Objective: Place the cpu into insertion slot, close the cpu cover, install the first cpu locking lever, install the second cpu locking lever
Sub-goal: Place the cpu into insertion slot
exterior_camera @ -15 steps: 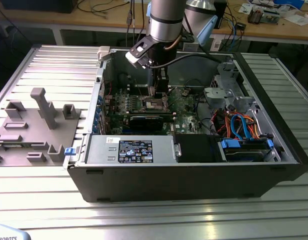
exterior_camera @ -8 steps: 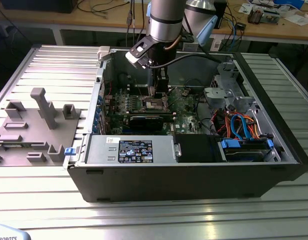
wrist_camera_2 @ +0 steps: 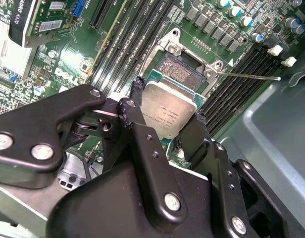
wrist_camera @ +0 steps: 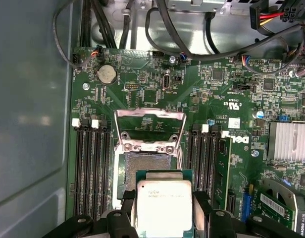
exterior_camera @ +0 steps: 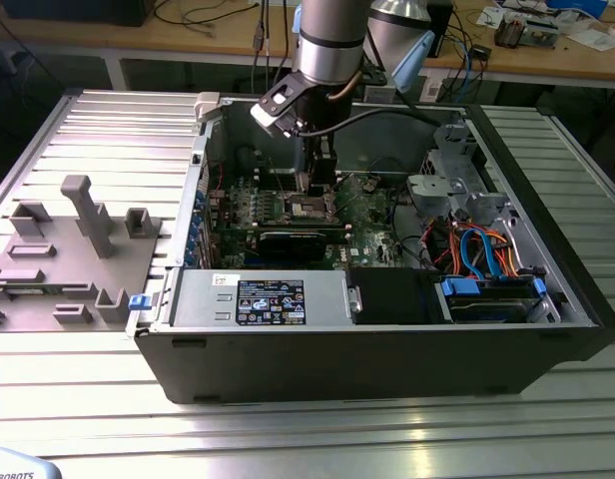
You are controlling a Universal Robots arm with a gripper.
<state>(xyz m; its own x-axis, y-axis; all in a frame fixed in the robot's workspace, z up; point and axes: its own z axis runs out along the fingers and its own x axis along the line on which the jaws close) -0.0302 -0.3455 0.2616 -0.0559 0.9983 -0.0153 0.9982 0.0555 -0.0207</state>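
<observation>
vertical arm (exterior_camera: 327,40), cpu (wrist_camera_2: 167,111) between fingers (wrist_camera_2: 193,136)

Silvery square cpu (wrist_camera: 164,206) held just over bare slot (wrist_camera: 142,166), cpu cover (wrist_camera: 150,114) flipped open

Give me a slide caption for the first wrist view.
Gripper holds the cpu by its edges at the open socket, cpu cover flipped open.

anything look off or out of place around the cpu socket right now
Nothing looks damaged or spilled. The cpu is clamped in the gripper over the bare socket, square to it and not seated. The cpu cover is flipped open and a locking lever juts out free, which fits an unfinished install.
</observation>
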